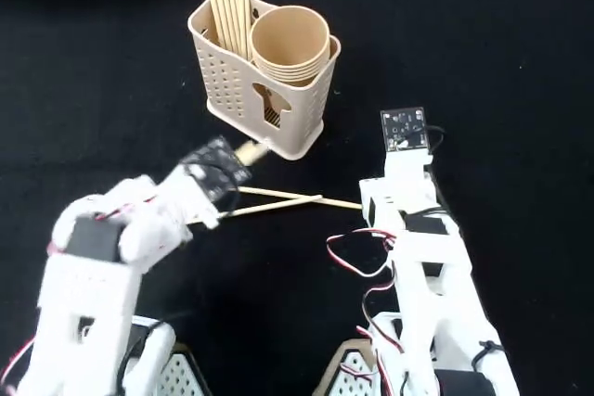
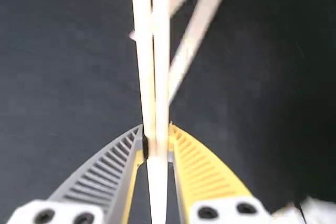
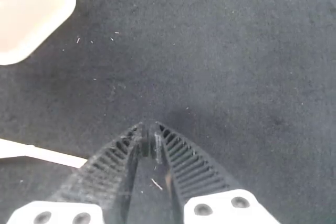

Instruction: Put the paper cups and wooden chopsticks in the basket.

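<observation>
A beige perforated basket (image 1: 269, 104) stands at the back centre, holding a bundle of wooden chopsticks (image 1: 229, 2) and a stack of paper cups (image 1: 290, 39). My left gripper (image 2: 156, 129) is shut on a pair of chopsticks (image 2: 149, 72) low over the black cloth. In the high view the left gripper (image 1: 239, 157) sits just in front of the basket. Two loose chopsticks (image 1: 288, 199) lie crossed on the cloth to its right. My right gripper (image 3: 149, 128) is shut with nothing in it, right of the basket corner (image 3: 31, 14). One chopstick end (image 3: 42, 154) lies beside it.
A black cloth (image 1: 501, 71) covers the whole table. The right arm (image 1: 418, 229) stretches along the right side, with red and white cables (image 1: 357, 261) hanging near its base. The left arm's body (image 1: 102, 248) fills the front left.
</observation>
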